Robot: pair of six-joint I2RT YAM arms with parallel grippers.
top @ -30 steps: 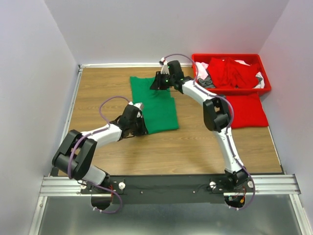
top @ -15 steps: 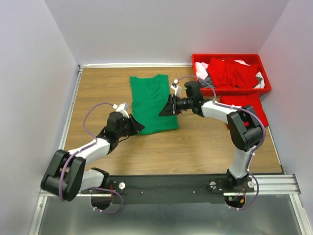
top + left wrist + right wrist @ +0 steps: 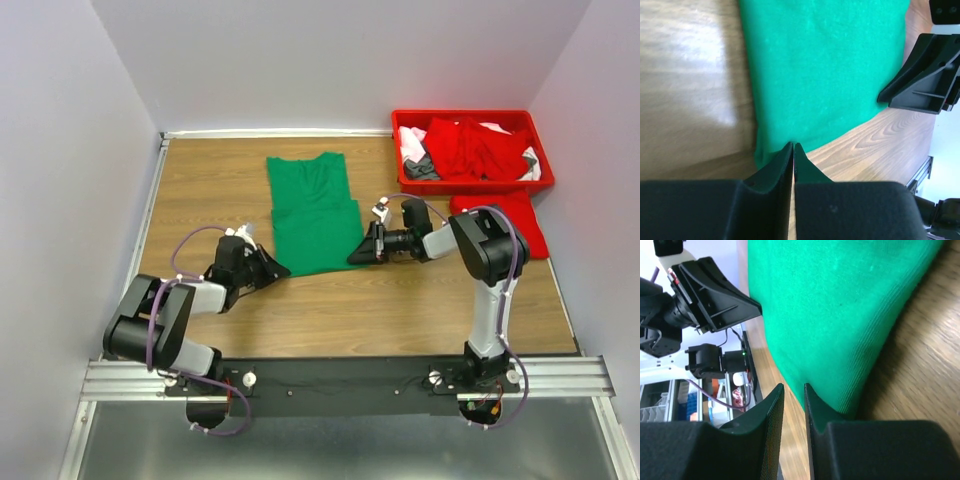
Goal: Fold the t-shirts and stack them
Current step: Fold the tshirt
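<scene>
A bright green t-shirt (image 3: 312, 205) lies flat on the wooden table, collar at the far end. My left gripper (image 3: 281, 270) lies low at its near left corner. In the left wrist view the gripper (image 3: 793, 145) has closed to a hairline, its tips pinching the green hem (image 3: 825, 70). My right gripper (image 3: 356, 257) lies low at the near right corner. In the right wrist view the gripper (image 3: 792, 387) is narrowly open, one finger resting against the green cloth's (image 3: 840, 300) edge. A folded red t-shirt (image 3: 505, 215) lies at the right.
A red plastic bin (image 3: 460, 115) at the back right holds red (image 3: 475, 148), white and grey garments. Grey walls close in the table on three sides. The metal mounting rail (image 3: 340, 378) runs along the near edge.
The right gripper came from the collar down the shirt's right side to its near right corner. The left gripper slid back to the near left corner and its jaws narrowed.
</scene>
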